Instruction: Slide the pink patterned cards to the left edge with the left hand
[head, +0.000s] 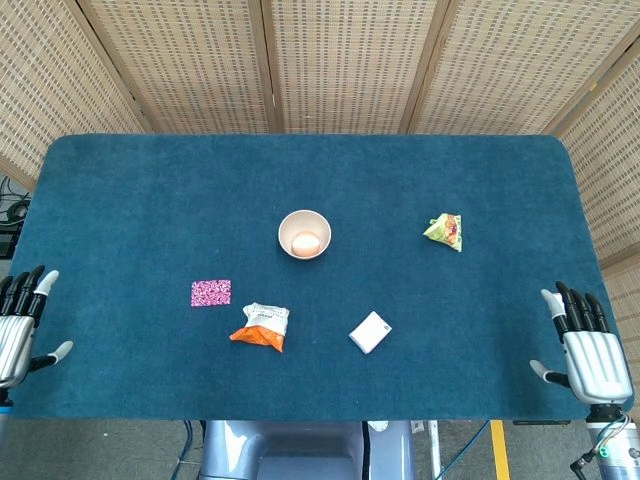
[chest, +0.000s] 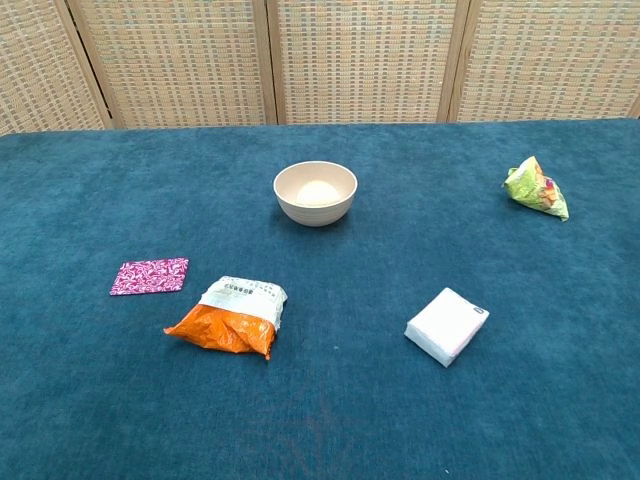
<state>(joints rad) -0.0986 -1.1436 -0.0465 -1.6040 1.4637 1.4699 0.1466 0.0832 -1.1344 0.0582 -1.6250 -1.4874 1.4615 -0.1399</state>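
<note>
Fingers (head: 24, 288) of the left hand (head: 14, 340) are spreading upward, holding nothing, at the blue desk (head: 150, 200) edge; the right hand (head: 590, 355) is mirroring it. Woven screens (head: 340, 60) are standing behind. The pink patterned cards (head: 211, 293) are lying left of center, well apart from both hands. A bowl (head: 304, 234) is holding an egg (head: 305, 242).

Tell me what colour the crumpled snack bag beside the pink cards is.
Snack bag: orange with a white top, clearest in the chest view.

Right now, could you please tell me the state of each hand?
Left hand: open, holding nothing, at the table's left edge.
Right hand: open, holding nothing, at the right edge.
</note>
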